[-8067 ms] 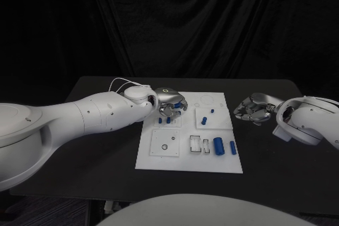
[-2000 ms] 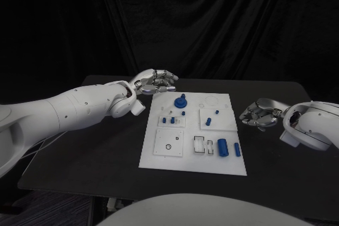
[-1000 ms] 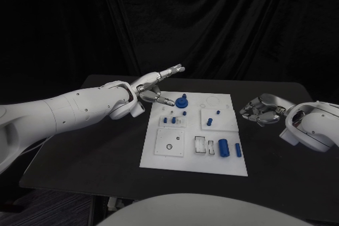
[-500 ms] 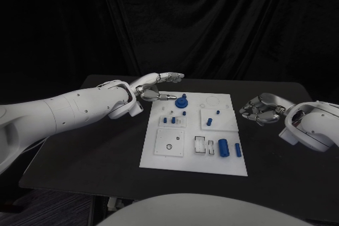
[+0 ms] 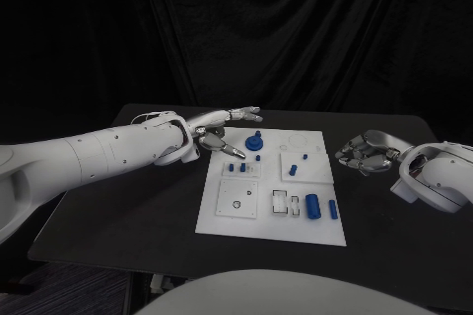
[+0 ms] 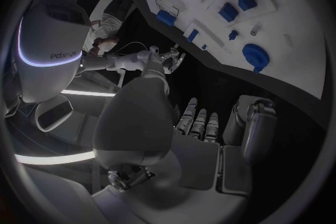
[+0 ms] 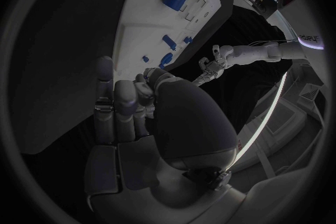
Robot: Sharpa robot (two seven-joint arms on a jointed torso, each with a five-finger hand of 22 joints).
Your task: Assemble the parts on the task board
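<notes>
Task board (image 5: 240,216) lies at frame centre on the counter (image 5: 128,206), blue parts (image 5: 312,206) on it. Left hand (image 5: 222,127), fingers spread wide and empty, hovers at its upper-left corner. Right hand (image 5: 363,153), fingers curled in empty, sits right of it.

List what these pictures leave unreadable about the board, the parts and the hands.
- Head view: whether the round blue part is fully seated; too small.
- Head view: the board's near-left hole is too small to read.
- Right wrist view: right hand's curled fingers hide its palm; left hand open.
</notes>
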